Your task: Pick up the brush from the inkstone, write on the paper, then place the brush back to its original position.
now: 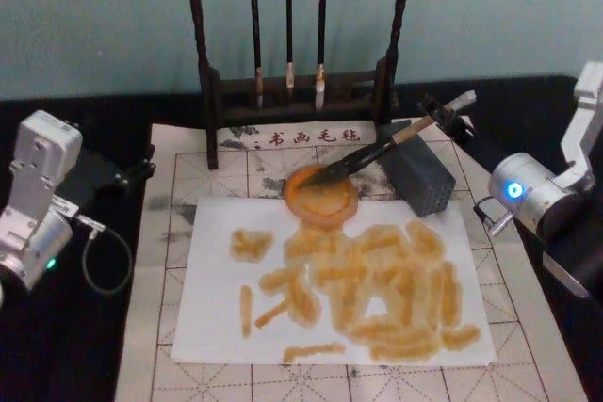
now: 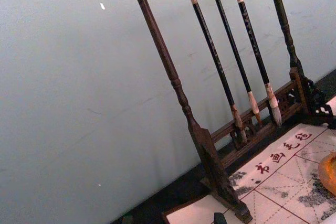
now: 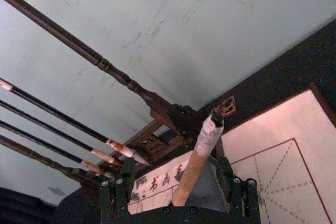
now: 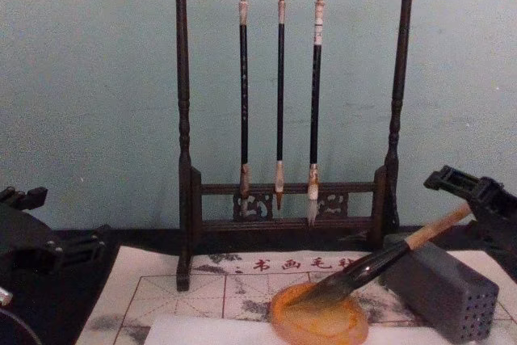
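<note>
At the head view's upper right, the right claw (image 1: 450, 117) hovered open by the thick tan-handled brush (image 1: 372, 152), its dark bristles resting in the round amber inkstone (image 1: 322, 197).

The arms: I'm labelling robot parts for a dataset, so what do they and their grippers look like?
Both arms have silver-white casings. The left arm carries a green light and a looping grey cable; the right arm has a glowing blue light. The left gripper and right gripper are black.

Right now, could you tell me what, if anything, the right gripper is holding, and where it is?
The right gripper holds nothing; it is open near the upper end of the brush's tan handle.
</note>
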You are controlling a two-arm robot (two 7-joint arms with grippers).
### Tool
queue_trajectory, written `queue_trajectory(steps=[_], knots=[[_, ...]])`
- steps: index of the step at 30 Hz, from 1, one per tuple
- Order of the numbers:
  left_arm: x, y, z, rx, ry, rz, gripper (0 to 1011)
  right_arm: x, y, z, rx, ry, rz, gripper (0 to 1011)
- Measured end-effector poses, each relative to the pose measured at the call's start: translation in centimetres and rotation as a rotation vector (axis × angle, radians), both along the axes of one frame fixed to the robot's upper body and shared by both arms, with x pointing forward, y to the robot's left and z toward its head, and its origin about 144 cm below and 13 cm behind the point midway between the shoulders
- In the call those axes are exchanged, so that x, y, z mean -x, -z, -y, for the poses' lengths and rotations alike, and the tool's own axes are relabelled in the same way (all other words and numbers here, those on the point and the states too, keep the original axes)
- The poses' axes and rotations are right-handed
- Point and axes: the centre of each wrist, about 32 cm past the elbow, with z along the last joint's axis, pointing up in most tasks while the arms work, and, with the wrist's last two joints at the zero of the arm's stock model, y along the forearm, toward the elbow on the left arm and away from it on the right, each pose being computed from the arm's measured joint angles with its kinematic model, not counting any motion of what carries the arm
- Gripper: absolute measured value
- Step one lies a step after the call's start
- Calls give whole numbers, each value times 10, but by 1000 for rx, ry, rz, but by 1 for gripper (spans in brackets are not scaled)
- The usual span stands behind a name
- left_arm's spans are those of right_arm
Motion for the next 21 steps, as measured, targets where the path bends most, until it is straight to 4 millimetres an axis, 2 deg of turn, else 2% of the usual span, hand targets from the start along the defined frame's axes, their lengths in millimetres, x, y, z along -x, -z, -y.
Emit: queue_trajectory(steps=[16, 21], knots=[[0, 0, 0, 0, 0, 0, 1001, 45, -9, 2, -13, 6, 3, 1000], [0, 0, 0, 0, 0, 0, 1001, 59, -10, -2, 107, -32, 54, 1000]])
